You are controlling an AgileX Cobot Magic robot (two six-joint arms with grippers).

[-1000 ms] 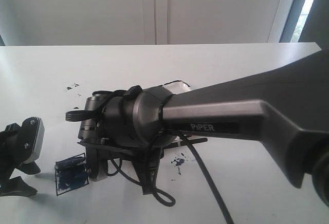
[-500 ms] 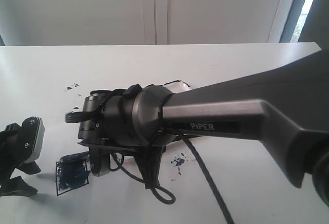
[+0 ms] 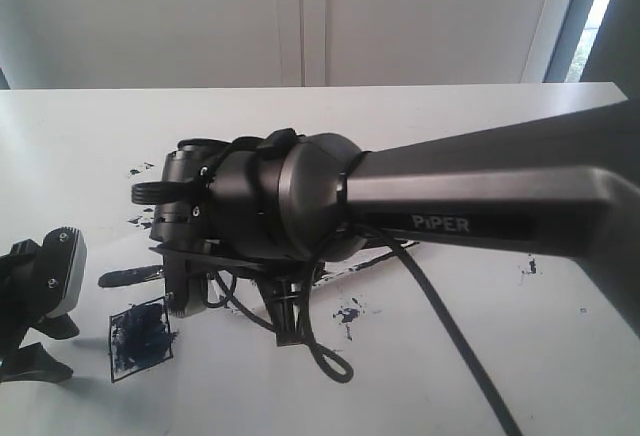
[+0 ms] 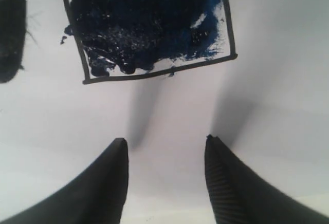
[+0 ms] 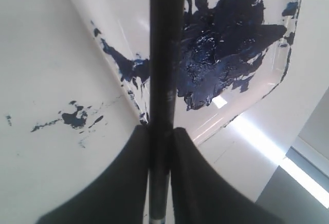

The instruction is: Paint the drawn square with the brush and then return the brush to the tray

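Observation:
The brush [image 5: 165,54] is a long black stick, and my right gripper [image 5: 160,129] is shut on its shaft. In the exterior view this gripper [image 3: 188,304] hangs just right of and behind the drawn square [image 3: 140,341], with the brush's dark tip [image 3: 128,277] sticking out to the left above the table. The square [image 4: 149,29] is smeared dark blue inside its black outline. My left gripper [image 4: 164,142] stands open and holds nothing, just short of the square, at the bottom left of the exterior view [image 3: 48,346]. The white tray [image 5: 123,23], with its big blue-black patch, lies under the brush in the right wrist view; my right arm hides it in the exterior view.
Dark paint specks dot the white table [image 3: 345,313], with more at the far left [image 3: 140,169] and at the right [image 3: 528,266]. The right arm's cable loops down to the table [image 3: 330,368]. The table's far edge runs along a white wall.
My right gripper has moved up and back off the square with the brush in it. The brush tip now shows to the left beyond the square. The left gripper has not moved.

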